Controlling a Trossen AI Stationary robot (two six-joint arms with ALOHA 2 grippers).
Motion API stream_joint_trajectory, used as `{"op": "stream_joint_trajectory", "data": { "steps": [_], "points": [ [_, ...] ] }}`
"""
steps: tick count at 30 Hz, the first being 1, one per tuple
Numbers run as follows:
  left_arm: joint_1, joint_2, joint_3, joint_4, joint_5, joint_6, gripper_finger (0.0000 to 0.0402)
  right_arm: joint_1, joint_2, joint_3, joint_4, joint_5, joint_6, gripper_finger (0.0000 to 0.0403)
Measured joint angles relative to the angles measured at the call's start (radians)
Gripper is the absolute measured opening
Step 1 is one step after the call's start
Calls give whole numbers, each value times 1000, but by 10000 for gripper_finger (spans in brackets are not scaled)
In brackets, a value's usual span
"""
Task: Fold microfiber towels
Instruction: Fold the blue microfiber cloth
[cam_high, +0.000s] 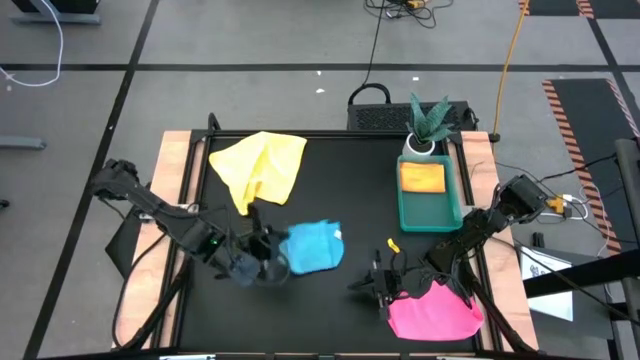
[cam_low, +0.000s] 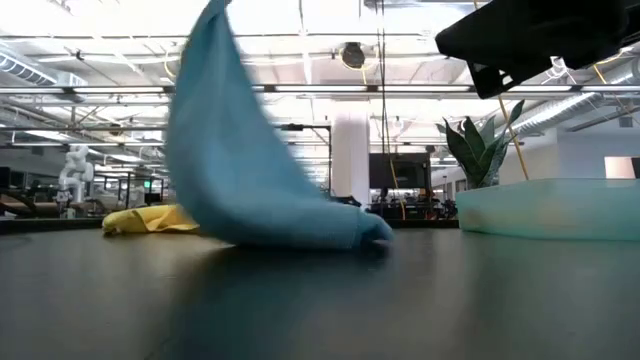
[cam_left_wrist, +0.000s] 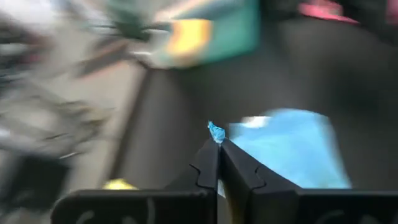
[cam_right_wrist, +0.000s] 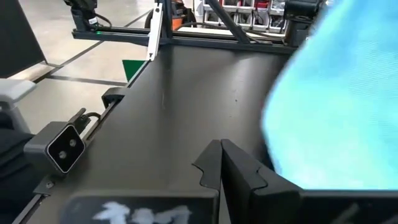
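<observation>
Your inventory, biggest first:

- Table (cam_high: 330, 180): black top, wood strips along L and R edges.
- Green tray (cam_high: 430, 205): by the R edge, far half. Holds a folded yellow towel (cam_high: 422, 177); potted plant (cam_high: 428, 125) at its far end.
- Yellow towel, loose (cam_high: 262, 166): crumpled, far-L part of the table.
- Light blue towel (cam_high: 312, 246): near half, left of centre. One corner is lifted; in the low view it rises as a tall peak with the rest lying on the table.
- Pink towel (cam_high: 433, 312): bunched at the near edge, R side.
- Left gripper (cam_left_wrist: 217, 144): just beside the blue towel's L side; fingers pressed together, pinching a small tip of blue cloth.
- Right gripper (cam_high: 383, 284): just beside the pink towel's L side; fingers fully closed. It holds nothing.
</observation>
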Motion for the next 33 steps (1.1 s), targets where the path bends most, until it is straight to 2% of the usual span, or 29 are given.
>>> {"op": "stream_joint_trajectory", "data": {
  "steps": [3, 6, 10, 15, 18, 22, 25, 28, 30, 33],
  "points": [
    [-22, 0, -85, 110, 266, 34, 11, -11, 0, 0, -29, 12, 25, 5],
    [-46, 9, -183, 328, 512, 80, 4, -41, 0, 0, -46, 25, 51, 22],
    [-83, 10, -326, 636, 675, 107, 16, -93, 0, 0, -45, -14, 75, 60],
    [-113, 10, -446, 844, 720, 111, 11, -173, 0, 0, -37, -83, 79, 114],
    [-121, 10, -465, 862, 719, 106, 4, -217, 14, 0, -24, -122, 54, 142],
    [-121, 10, -468, 863, 711, 88, 17, -250, 92, 3, 12, -197, -43, 171],
    [-121, 10, -468, 861, 711, 89, 24, -256, 182, 42, 12, -197, -134, 184],
    [-118, 10, -468, 858, 711, 90, 17, -254, 268, 108, 9, -142, -263, 190],
    [-117, 10, -468, 858, 711, 89, 8, -249, 306, 149, 0, -106, -353, 191],
    [-117, 10, -468, 854, 710, 86, 5, -245, 338, 194, -20, -106, -469, 188]
  ]
}}
